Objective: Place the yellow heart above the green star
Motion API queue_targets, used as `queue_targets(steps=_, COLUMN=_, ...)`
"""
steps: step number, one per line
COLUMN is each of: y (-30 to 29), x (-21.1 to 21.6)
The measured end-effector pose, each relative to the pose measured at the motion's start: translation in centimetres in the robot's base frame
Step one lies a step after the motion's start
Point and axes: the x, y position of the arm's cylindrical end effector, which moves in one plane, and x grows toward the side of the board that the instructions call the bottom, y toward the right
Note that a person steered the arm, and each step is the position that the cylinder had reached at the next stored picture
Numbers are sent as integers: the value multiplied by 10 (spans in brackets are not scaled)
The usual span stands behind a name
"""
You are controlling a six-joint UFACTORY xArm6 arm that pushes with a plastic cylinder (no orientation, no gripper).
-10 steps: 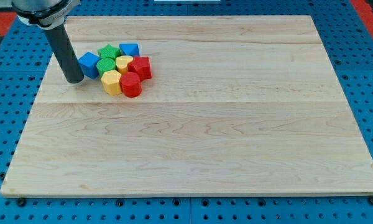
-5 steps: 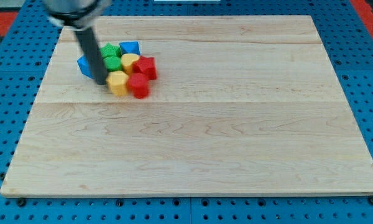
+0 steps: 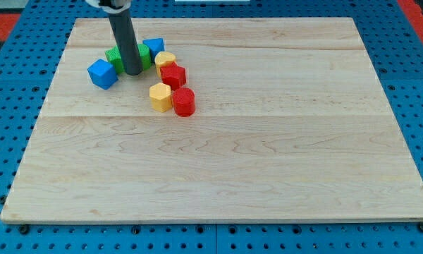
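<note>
I am working my tip (image 3: 133, 72), which has no jaws, beside the green star (image 3: 115, 56); next, nudging the yellow heart (image 3: 165, 59) upward.

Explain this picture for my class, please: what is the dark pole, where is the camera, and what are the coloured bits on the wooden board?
The dark pole is the end of a robot arm; it has no claw, only a rod. My tip slides over the wooden board and pushes blocks. Nothing is held. There is one camera; where it is mounted is not on record. Near the view's top left lie a blue cube, green blocks partly hidden behind the rod, another blue block, a yellow heart, a red block, a yellow hexagon and a red cylinder. The tip stands just in front of the green blocks.
</note>
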Motion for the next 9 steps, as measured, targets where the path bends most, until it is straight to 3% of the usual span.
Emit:
queue_targets(steps=2, y=90, x=-9)
queue_targets(steps=5, y=132, x=-20)
queue_targets(steps=6, y=170, x=-20)
queue_targets(steps=7, y=247, x=-53)
queue_targets(steps=9, y=313, x=-80)
